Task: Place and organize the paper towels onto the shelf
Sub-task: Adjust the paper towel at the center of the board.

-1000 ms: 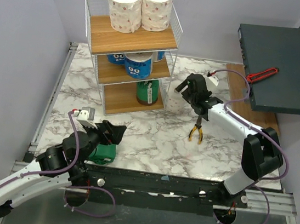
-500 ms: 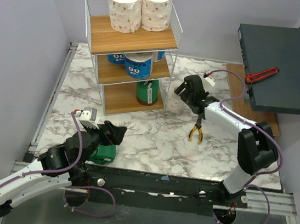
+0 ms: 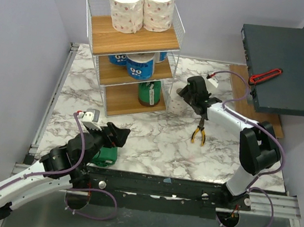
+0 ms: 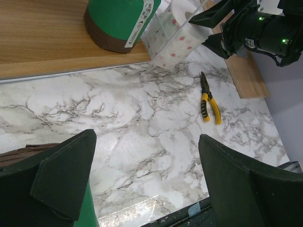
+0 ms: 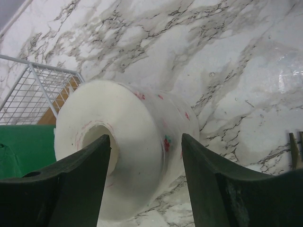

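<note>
The shelf [image 3: 133,39] holds two white speckled paper towels [image 3: 125,6] on top, blue ones [image 3: 138,67] on the middle board and a green one [image 3: 149,92] on the bottom. Another white speckled roll [image 5: 142,118] stands upright on the marble beside the shelf's right foot. My right gripper [image 5: 144,142] straddles its wall, one finger at the core hole, the other outside; no contact shows. The left gripper [image 3: 118,133] is open and empty above a green roll [image 3: 103,155] near the front edge.
Yellow-handled pliers [image 3: 198,133] lie on the marble right of centre. A dark flat box [image 3: 286,69] with a red tool [image 3: 265,76] on it sits at the back right, over a wooden board [image 3: 244,97]. The shelf's wire side [image 5: 38,90] is close left of the right gripper.
The right gripper has moved down a little and its jaws have narrowed around the standing white roll. The left arm has edged slightly forward.
</note>
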Available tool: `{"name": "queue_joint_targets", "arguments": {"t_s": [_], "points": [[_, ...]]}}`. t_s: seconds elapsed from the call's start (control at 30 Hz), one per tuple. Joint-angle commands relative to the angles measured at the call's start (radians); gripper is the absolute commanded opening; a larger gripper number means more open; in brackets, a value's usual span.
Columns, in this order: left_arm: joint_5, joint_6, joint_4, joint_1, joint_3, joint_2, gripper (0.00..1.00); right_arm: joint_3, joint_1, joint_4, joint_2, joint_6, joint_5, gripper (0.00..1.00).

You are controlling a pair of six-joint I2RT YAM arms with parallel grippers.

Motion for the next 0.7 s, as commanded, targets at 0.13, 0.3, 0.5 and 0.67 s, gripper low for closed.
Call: {"name": "queue_joint_targets", "arguments": {"t_s": [0.13,0.3,0.5,0.67], "points": [[0.027,-0.017,0.010,-0.004,-0.025,-0.002,0.93,0.004,-0.008,0.017,0.023,-0.011,-0.031,0.55],[0.028,-0.011,0.020,-0.004,-0.025,0.001,0.93,-0.006,-0.007,0.015,0.004,-0.017,-0.030,0.44],[0.031,-0.011,0.022,-0.004,-0.024,0.001,0.93,-0.015,-0.008,-0.009,-0.048,-0.029,-0.017,0.38],[0.032,-0.015,0.022,-0.004,-0.025,0.000,0.93,-0.038,-0.008,-0.048,-0.126,-0.040,0.011,0.38]]}}
